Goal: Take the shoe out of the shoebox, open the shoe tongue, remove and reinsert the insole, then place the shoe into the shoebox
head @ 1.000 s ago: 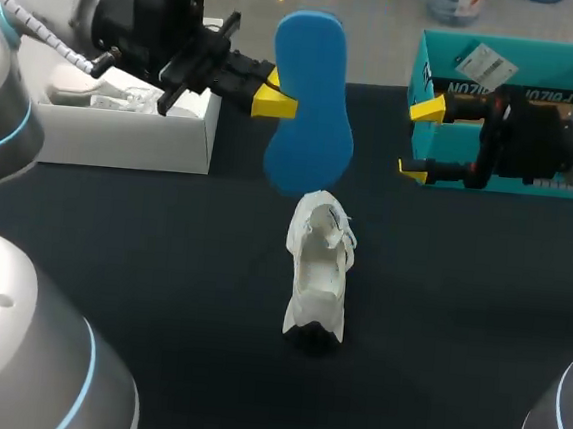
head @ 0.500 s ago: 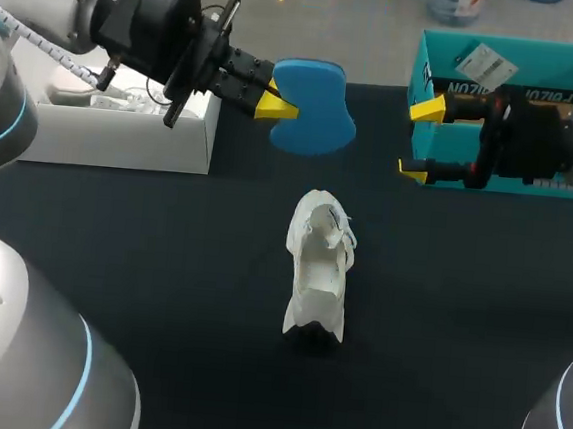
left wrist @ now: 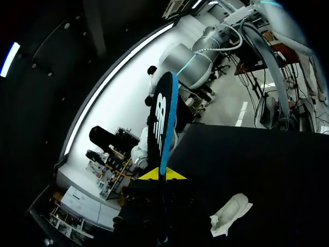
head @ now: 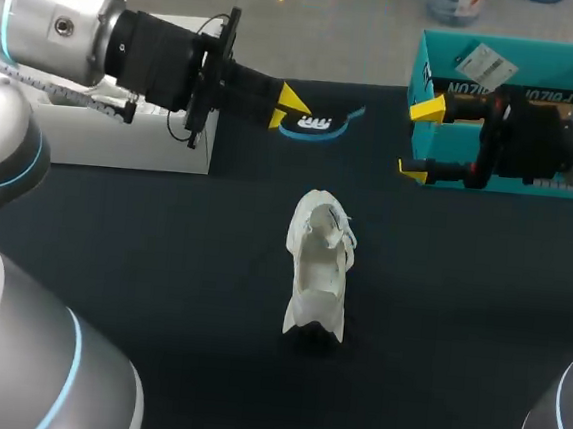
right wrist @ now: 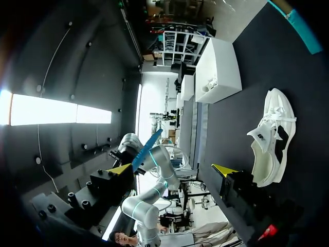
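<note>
Over black table (head: 162, 264), left claw (head: 287, 111) clamps insole (head: 321, 127) beyond the shoe (head: 319, 268); right claw (head: 419, 138) gapes.

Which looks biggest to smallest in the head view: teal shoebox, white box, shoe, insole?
Largest: the teal shoebox and the white box, alike and both partly covered, so unranked.
Then the shoe.
Smallest: the insole, seen edge-on.
</note>
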Available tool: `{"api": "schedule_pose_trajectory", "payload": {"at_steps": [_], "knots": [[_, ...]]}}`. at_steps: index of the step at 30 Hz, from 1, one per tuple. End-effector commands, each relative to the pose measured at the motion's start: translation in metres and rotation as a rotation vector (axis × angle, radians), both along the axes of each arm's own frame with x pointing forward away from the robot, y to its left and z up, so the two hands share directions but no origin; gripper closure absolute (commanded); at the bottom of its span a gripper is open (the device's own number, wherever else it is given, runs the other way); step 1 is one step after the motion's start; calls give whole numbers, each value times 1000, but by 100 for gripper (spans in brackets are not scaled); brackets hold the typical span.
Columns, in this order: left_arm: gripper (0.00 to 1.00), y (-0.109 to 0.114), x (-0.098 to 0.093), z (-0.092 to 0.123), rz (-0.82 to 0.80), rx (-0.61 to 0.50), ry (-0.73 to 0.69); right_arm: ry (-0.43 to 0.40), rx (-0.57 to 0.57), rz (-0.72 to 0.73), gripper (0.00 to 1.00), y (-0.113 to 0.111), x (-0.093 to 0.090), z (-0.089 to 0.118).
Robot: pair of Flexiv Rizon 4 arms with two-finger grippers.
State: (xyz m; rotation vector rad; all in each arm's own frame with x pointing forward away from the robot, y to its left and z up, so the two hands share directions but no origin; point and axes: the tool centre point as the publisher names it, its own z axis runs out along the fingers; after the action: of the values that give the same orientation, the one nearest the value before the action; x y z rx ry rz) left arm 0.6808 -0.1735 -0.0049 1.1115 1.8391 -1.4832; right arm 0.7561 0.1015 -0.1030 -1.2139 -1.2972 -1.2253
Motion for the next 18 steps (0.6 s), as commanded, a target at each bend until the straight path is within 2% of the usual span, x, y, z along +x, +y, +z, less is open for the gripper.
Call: {"api": "schedule_pose_trajectory", "payload": {"at_steps": [1,4,5,8,9,12,18], "knots": [[100,3,-11,-5,59,-76,-192,0,-1,-3,0,1,-1,0],[100,3,-11,-5,59,-76,-192,0,-1,-3,0,1,-1,0],[100,2,-9,-12,50,-70,-276,0,-1,-3,0,1,-1,0],[100,0,-5,-24,83,-96,-342,0,-1,-3,0,1,-1,0],[100,-1,-2,-30,77,-98,-426,0,-1,-3,0,1,-1,0],[100,-2,4,-38,91,-129,-500,0,-1,-3,0,1,-1,0],[100,-7,11,-52,104,-129,-531,0,-1,-3,0,1,-1,0]]}}
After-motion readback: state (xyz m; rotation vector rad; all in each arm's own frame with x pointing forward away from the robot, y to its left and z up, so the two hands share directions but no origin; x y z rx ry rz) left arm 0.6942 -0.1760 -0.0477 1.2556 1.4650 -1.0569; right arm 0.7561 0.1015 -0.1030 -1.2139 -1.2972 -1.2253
